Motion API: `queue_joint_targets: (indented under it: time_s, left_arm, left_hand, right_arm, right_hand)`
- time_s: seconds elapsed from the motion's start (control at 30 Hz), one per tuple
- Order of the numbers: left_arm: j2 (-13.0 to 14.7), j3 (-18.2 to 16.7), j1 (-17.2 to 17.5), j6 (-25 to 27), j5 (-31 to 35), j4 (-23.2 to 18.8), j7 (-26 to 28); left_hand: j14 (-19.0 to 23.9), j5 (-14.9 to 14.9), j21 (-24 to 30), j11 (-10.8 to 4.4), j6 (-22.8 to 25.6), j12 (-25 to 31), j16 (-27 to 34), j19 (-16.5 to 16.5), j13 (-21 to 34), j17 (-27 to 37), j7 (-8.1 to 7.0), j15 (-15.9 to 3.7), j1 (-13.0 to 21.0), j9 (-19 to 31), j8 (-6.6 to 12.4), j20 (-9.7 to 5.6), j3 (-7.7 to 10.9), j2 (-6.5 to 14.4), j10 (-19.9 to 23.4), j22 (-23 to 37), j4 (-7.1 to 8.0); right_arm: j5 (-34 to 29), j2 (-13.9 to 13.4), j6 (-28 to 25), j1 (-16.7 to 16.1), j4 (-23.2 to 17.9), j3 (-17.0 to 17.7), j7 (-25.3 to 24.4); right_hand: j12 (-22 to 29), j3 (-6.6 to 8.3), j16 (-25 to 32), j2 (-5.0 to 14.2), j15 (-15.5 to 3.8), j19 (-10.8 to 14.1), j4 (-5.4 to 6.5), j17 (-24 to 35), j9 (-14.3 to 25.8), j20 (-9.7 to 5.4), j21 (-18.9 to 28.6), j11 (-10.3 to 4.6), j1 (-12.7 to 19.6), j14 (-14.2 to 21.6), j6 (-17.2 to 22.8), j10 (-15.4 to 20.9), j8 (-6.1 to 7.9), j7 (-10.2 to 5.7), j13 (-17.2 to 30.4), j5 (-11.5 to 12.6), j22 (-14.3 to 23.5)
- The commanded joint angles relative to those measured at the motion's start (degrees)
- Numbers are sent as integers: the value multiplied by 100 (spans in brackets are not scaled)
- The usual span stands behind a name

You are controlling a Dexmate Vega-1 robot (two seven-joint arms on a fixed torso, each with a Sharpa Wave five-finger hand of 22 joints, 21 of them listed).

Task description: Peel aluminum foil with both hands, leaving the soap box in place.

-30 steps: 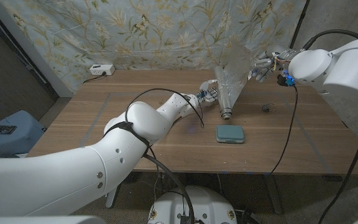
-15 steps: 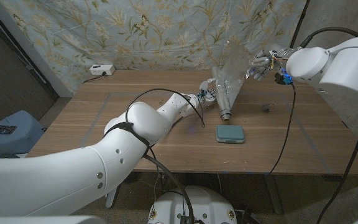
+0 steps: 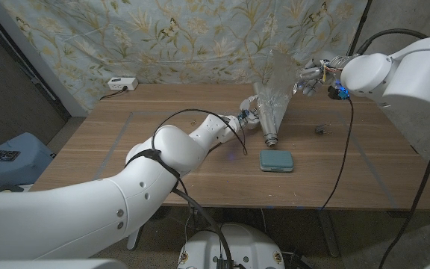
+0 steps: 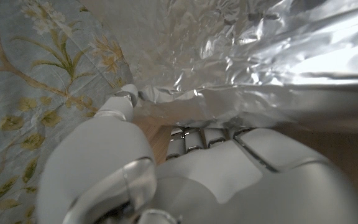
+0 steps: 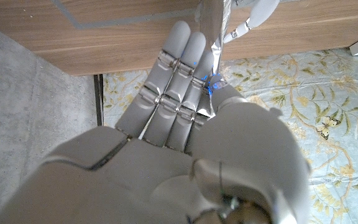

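Head view: you're gripping the foil (image 3: 275, 93) with both hands, left hand (image 3: 249, 113) low, right hand (image 3: 313, 73) high; keep pulling evenly, clear of the soap box (image 3: 276, 160).

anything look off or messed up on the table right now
Nothing spilled or broken. The aluminum foil is crinkled and stretched up off the table between the left hand and the right hand, as peeling would leave it. The soap box lies flat, apart from it. A small dark object is too small to identify.
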Motion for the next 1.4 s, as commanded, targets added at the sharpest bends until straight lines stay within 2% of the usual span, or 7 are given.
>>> queue_joint_targets:
  time_s: [0.03, 0.43, 0.8, 1.1, 1.27, 1.4]
  left_arm:
    - [-17, 179, 52, -15, -336, 0, 48]
    - [-15, 175, 69, -22, -312, 0, 42]
    - [-1, 77, 72, 103, -215, 0, -73]
    - [9, -44, 67, 169, -98, 0, -128]
    - [21, -175, 49, 227, 42, 0, -188]
    - [53, -529, -29, 435, 446, 0, -405]
  left_hand:
    - [-8, -43, -46, -9, -62, -31, -42, 14, 24, 4, 5, 41, -105, 16, -12, 27, -57, -58, -55, 16, 15]
    - [-81, -122, -84, 6, -127, -62, -90, -5, 28, -8, 12, 56, -202, 6, -25, 53, -102, -102, -141, 15, 20]
    - [-82, -148, -107, 2, -153, -62, -96, -9, 30, -10, 7, 68, -159, -2, -26, 59, -56, -39, -145, 15, -16]
    - [-68, -166, -123, -7, -123, -50, -95, -4, 31, -10, 1, 73, -145, -8, -6, 56, -27, 6, -120, 16, -34]
    - [-55, -175, -130, -12, -111, -40, -95, 7, 33, -13, -3, 69, -123, -11, 2, 57, -3, 33, -97, 16, -55]
    - [-2, -179, -137, -35, 43, 15, -78, 44, 38, -18, -32, 51, -44, -13, 68, 50, 55, 88, 39, 18, -116]
  right_arm:
    - [322, -138, -7, 427, -15, -357, -166]
    - [243, -228, -7, 435, -89, -308, -117]
    - [844, -502, -7, 745, -224, -477, -749]
    - [1333, -623, -7, 976, -262, -603, -1272]
    - [1547, -660, -7, 1065, -269, -657, -1501]
    - [1631, -673, -7, 1069, -253, -655, -1590]
  right_hand:
    - [-6, 24, -20, -14, -72, 17, -9, 23, 34, -31, 35, 0, 72, 115, 134, 21, -6, 72, 33, 51, -3]
    - [-1, 28, -27, -16, -83, 57, -21, 33, 48, -40, 85, 23, 93, 161, 147, 55, -21, 100, 48, 56, -7]
    - [8, 33, -40, -18, -72, 69, -25, 36, 63, -51, 115, 32, 108, 184, 157, 59, -32, 116, 79, 61, -9]
    - [11, 41, -53, -17, -76, 70, -28, 43, 87, -53, 137, 33, 121, 196, 151, 64, -41, 114, 97, 65, -11]
    - [11, 44, -65, -16, -73, 65, -25, 44, 97, -55, 147, 33, 122, 196, 149, 56, -47, 120, 111, 66, -12]
    - [3, 42, -68, -20, -67, 60, -21, 54, 97, -56, 154, 24, 117, 199, 152, 54, -55, 117, 106, 65, -12]
